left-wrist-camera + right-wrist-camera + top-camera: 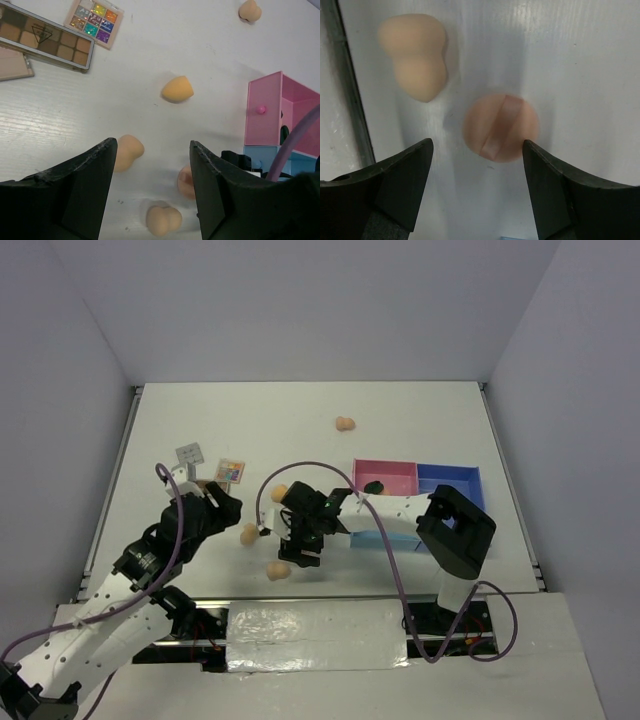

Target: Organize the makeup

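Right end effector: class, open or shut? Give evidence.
Open. The right end effector has its fingers wide apart above the round peach pad, gripping nothing.

The left arm (130, 575) is stretching from its base toward 1 o'clock, and the left gripper (152, 145) is tilting forward and down with its jaws standing apart. The right arm (455, 540) is rising to a bent elbow and reaching toward 9 o'clock. The right gripper (477, 145) is pointing down at a tilt, its fingers (402, 175) spreading wide.
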